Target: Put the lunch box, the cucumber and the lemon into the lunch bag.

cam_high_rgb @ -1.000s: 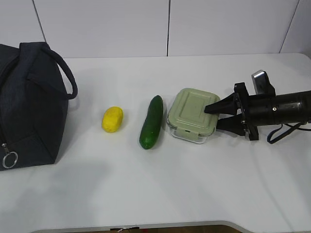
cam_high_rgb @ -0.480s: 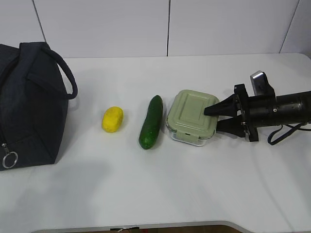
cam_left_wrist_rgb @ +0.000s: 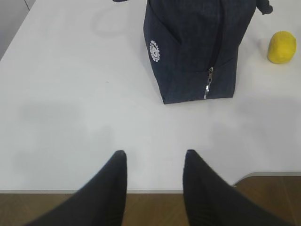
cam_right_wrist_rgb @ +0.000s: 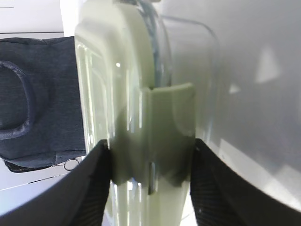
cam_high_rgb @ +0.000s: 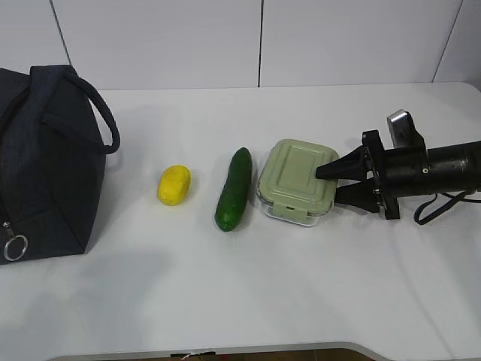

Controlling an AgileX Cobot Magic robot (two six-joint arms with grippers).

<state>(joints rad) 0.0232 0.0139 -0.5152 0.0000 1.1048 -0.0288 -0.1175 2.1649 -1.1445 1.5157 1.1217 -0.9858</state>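
Note:
The lunch box (cam_high_rgb: 293, 179), clear glass under a sage-green lid, sits right of centre on the table. My right gripper (cam_high_rgb: 328, 184) is turned sideways and shut on its right edge. In the right wrist view one finger presses the lid and the other the glass base (cam_right_wrist_rgb: 136, 94), beside the lid's clip. The dark green cucumber (cam_high_rgb: 234, 189) lies just left of the box, and the yellow lemon (cam_high_rgb: 173, 185) further left. The navy lunch bag (cam_high_rgb: 41, 165) stands at the far left. My left gripper (cam_left_wrist_rgb: 154, 153) hangs open and empty over the table's front edge, short of the bag (cam_left_wrist_rgb: 195, 52).
A metal ring pull (cam_high_rgb: 14, 247) hangs at the bag's lower front corner. The zip (cam_left_wrist_rgb: 208, 80) runs down the bag's end, and the lemon (cam_left_wrist_rgb: 281, 46) shows beyond it. The white table (cam_high_rgb: 248, 293) meets a white wall behind.
The lunch box has shifted very slightly to the left in the right gripper's hold. The left gripper, cucumber, lemon and bag have not moved.

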